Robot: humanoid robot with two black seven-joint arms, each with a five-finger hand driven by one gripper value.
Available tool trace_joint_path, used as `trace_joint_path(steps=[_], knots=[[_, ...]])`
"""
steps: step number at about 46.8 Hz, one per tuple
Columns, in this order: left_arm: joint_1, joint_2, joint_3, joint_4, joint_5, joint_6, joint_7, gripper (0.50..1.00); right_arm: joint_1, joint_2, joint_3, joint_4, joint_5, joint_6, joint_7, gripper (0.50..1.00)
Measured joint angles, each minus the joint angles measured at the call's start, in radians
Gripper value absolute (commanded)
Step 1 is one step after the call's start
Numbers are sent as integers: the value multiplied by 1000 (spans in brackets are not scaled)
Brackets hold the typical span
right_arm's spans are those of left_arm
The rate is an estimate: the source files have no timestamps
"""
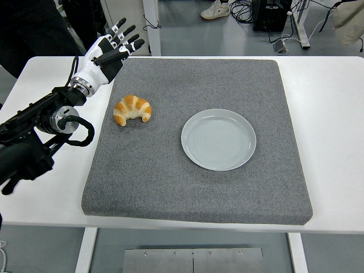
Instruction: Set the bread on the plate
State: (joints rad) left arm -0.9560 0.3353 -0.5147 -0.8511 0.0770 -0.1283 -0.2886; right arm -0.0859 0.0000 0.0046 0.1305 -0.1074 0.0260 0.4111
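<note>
A golden croissant (132,109) lies on the left part of the grey mat (199,187). A round pale plate (219,139) sits on the mat to its right, with nothing on it. My left hand (110,53) is white and black, with its fingers spread and holding nothing. It hovers over the mat's far left corner, behind and to the left of the croissant, not touching it. The right arm is out of view.
The mat covers most of the white table (330,108). A person in dark clothes (34,28) stands at the far left. Desk legs, cables and a shoe show on the floor beyond the table.
</note>
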Motion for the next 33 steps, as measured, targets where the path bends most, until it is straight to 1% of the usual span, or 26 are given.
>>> trace_joint_path(steps=[5, 9, 13, 18, 21, 25, 28, 33], knots=[[-57, 88, 101, -122, 0, 50, 7, 942, 0, 0, 0, 0, 0, 0, 0, 1000], [-129, 141, 210, -164, 1, 62, 14, 943, 0, 0, 0, 0, 0, 0, 0, 1000], [-221, 186, 350, -172, 9, 60, 30, 943, 0, 0, 0, 0, 0, 0, 0, 1000], [-366, 216, 555, -173, 29, 52, 45, 943, 0, 0, 0, -1, 0, 0, 0, 1000], [-432, 222, 648, -173, 46, 51, 47, 943, 0, 0, 0, 0, 0, 0, 0, 1000], [-519, 229, 767, -178, 107, 51, 45, 945, 0, 0, 0, 0, 0, 0, 0, 1000], [-564, 241, 824, -202, 178, 51, 45, 945, 1, 0, 0, 0, 0, 0, 0, 1000], [-595, 286, 871, -269, 318, 47, 45, 945, 2, 0, 0, 0, 0, 0, 0, 1000]])
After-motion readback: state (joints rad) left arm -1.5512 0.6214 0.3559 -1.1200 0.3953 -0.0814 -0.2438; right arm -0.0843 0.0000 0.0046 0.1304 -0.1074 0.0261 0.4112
